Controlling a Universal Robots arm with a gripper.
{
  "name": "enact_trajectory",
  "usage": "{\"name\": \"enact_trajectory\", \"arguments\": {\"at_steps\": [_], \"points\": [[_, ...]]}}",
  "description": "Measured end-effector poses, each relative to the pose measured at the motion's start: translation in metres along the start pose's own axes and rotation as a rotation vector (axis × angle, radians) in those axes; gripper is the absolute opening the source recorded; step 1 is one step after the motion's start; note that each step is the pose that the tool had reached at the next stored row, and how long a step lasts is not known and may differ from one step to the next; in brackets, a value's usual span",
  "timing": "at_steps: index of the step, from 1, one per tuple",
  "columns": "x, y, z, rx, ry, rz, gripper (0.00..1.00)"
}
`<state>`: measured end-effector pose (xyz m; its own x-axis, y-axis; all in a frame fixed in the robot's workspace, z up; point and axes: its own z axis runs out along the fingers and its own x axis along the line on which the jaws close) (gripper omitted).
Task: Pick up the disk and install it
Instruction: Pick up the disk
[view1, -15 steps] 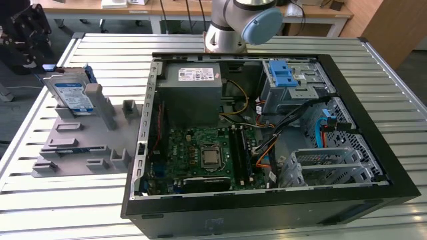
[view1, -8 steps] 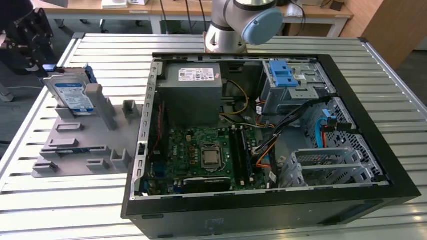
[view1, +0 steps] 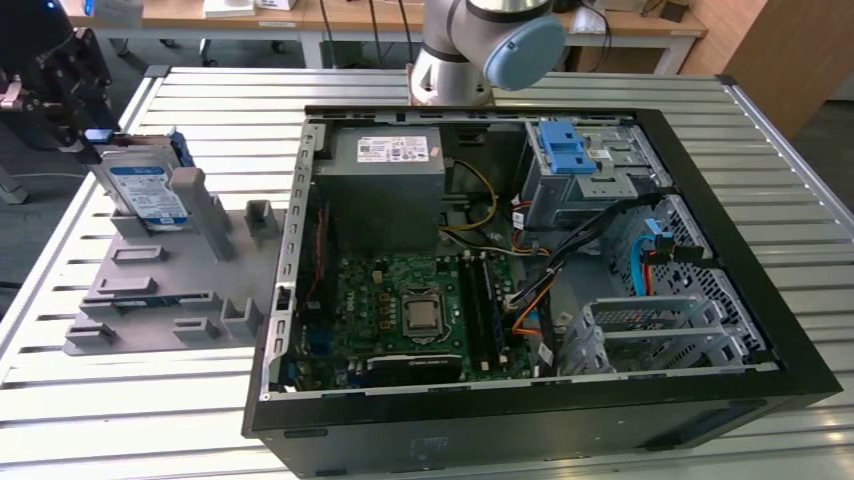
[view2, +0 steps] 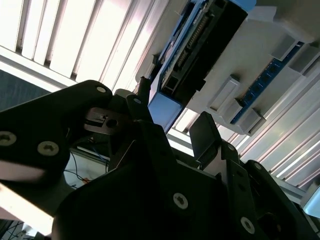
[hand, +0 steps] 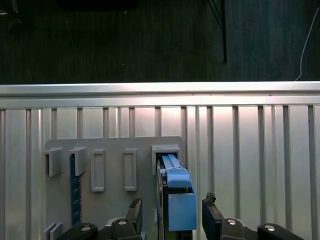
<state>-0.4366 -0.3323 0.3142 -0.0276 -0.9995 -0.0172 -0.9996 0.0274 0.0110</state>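
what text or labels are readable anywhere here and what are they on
No text is legible.
Blue-and-white label on the disk: print too small to read.
White sticker on the power-supply box: print too small to read.

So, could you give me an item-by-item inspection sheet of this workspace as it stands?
Surface: slatted metal table carrying a grey holder plate and an open computer case.
Job's things: the disk stands upright in a slot of the holder plate and is not yet in the case.
Clutter: nothing seen.
Grippers: the gripper is open, with one finger on each side of the disk and gaps showing.
Cables: coloured wire bundles and a blue cable inside the case.
Surroundings: wooden desks behind the table.
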Motion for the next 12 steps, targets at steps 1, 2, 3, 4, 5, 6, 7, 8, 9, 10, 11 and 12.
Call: {"name": "enact_trajectory", "arguments": {"at_steps": [1,2,3,4,5,6,7,8,9,10,11,12], "points": [[0.0000,0.0004,0.0013,0.0000,0.0000,0.000,0.59],[0.0000,0.0009,0.0026,-0.0001,0.0000,0.000,0.59],[-0.0003,0.0014,0.0042,-0.0001,0.0000,0.000,0.59],[-0.0009,0.0016,0.0055,-0.0001,0.0000,0.000,0.59],[-0.0016,0.0019,0.0067,-0.0001,0.0001,0.000,0.59],[-0.0021,0.0021,0.0077,-0.0001,0.0000,0.000,0.59],[-0.0027,0.0021,0.0083,-0.0002,0.0001,0.000,0.59],[-0.0031,0.0022,0.0089,-0.0001,0.0001,0.000,0.59],[-0.0034,0.0022,0.0094,-0.0001,0.0000,0.000,0.59],[-0.0035,0.0022,0.0100,0.0000,0.0000,0.000,0.59],[-0.0035,0.0022,0.0107,0.0001,-0.0001,0.000,0.59],[-0.0036,0.0023,0.0116,0.0001,0.0000,0.000,0.59]]}}
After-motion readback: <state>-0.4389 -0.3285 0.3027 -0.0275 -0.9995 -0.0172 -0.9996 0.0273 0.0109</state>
